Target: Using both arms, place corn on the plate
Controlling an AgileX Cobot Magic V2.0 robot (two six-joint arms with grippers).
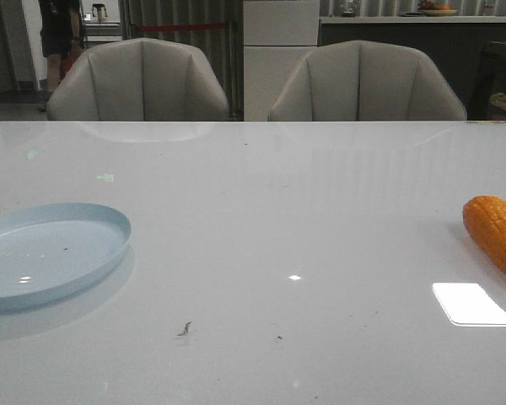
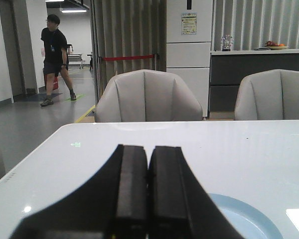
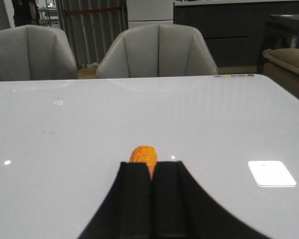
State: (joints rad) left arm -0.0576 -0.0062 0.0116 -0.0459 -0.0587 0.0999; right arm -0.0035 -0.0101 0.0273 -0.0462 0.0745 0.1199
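We see a wide, glossy white table [image 1: 261,211] filling most of the front view, with two grey chairs [image 1: 139,80] pulled up along its far edge. Behind them, in the left wrist view, a person in black [image 2: 55,59] stands on the floor well beyond the table.

On the table's left side lies the plate [image 1: 42,253], pale blue, round and shallow, flat on the surface with nothing in it. Far across from it, at the right edge of the front view, we find the corn [image 1: 496,234], an orange cob lying on its side on the bare tabletop and partly cut off by the picture's border. Plate and corn are well apart.

In the right wrist view we see our right gripper [image 3: 151,199] with its black fingers pressed together, no gap between them and nothing pinched. The corn [image 3: 143,156] lies well beyond the fingertips, in line with them, its rounded end showing above them; the tips do not touch it.

In the left wrist view our left gripper [image 2: 148,194] is likewise closed tight, finger against finger, holding nothing. The plate [image 2: 254,221] shows as a pale blue arc beside and below those fingers.

Neither gripper appears in the front view.
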